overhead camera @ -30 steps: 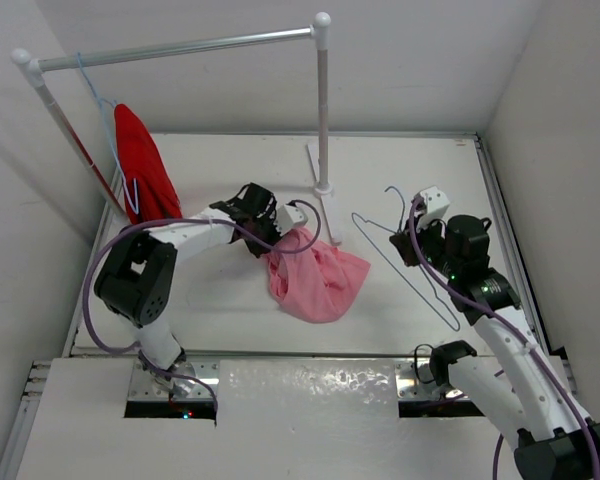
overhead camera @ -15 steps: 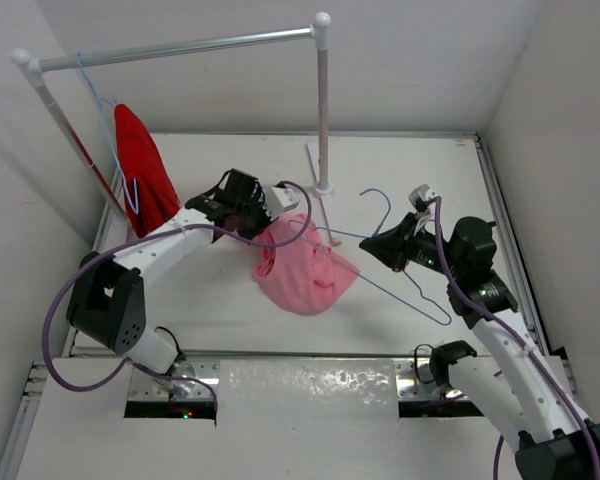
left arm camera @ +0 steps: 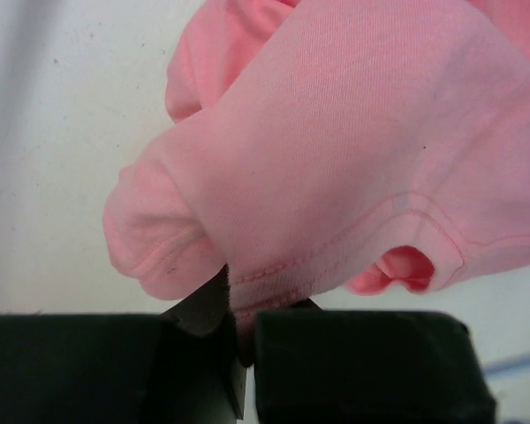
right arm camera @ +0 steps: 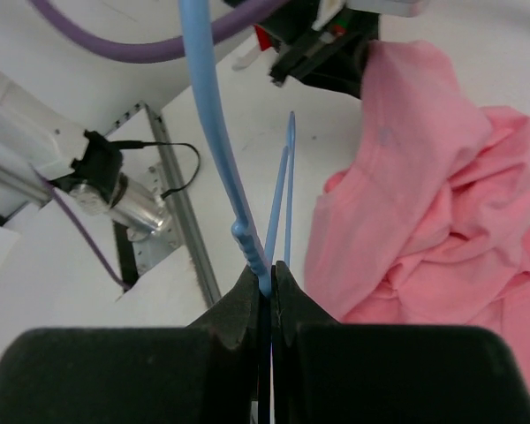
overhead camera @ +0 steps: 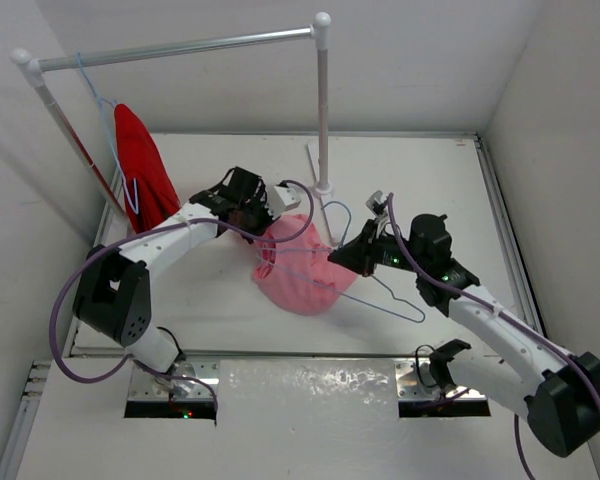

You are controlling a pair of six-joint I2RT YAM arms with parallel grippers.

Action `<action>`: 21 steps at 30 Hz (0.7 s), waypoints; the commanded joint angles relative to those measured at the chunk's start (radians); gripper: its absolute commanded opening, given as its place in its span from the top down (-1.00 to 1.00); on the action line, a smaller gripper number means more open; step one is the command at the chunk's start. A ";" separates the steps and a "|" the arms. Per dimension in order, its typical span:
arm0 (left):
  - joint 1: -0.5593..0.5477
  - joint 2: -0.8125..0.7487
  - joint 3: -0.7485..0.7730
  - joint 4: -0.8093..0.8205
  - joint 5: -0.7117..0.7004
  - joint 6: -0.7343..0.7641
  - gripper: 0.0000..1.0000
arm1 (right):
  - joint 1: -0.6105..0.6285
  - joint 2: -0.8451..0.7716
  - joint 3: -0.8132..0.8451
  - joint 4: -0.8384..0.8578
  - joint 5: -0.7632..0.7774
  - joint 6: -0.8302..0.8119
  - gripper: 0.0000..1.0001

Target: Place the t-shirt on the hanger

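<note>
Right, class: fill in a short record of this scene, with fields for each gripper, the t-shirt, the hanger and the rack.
left gripper: shut on a hemmed edge of the t-shirt
right gripper: shut on the hanger wire
t-shirt: pink, crumpled, mostly lying on the table
hanger: light blue, held up next to the t-shirt, which is not on it yet
rack: back left, with a red garment hanging from it
</note>
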 commanded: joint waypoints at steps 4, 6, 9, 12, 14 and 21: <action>0.004 -0.005 0.030 0.014 -0.011 -0.004 0.99 | 0.004 0.084 0.027 0.140 0.153 -0.040 1.00; 0.004 0.000 0.032 0.016 -0.016 -0.004 0.95 | 0.004 0.108 0.042 0.118 0.213 -0.058 1.00; 0.004 0.006 0.032 0.021 -0.014 -0.003 0.90 | 0.005 0.143 0.062 0.095 0.293 -0.075 1.00; 0.006 0.015 0.032 0.028 -0.022 0.005 0.72 | 0.008 0.160 0.074 0.066 0.360 -0.093 1.00; 0.007 0.024 0.032 0.037 -0.023 0.002 0.58 | 0.008 0.167 0.074 0.061 0.371 -0.104 1.00; 0.018 0.026 0.049 0.155 -0.008 -0.082 0.26 | 0.008 0.203 0.076 0.057 0.371 -0.117 1.00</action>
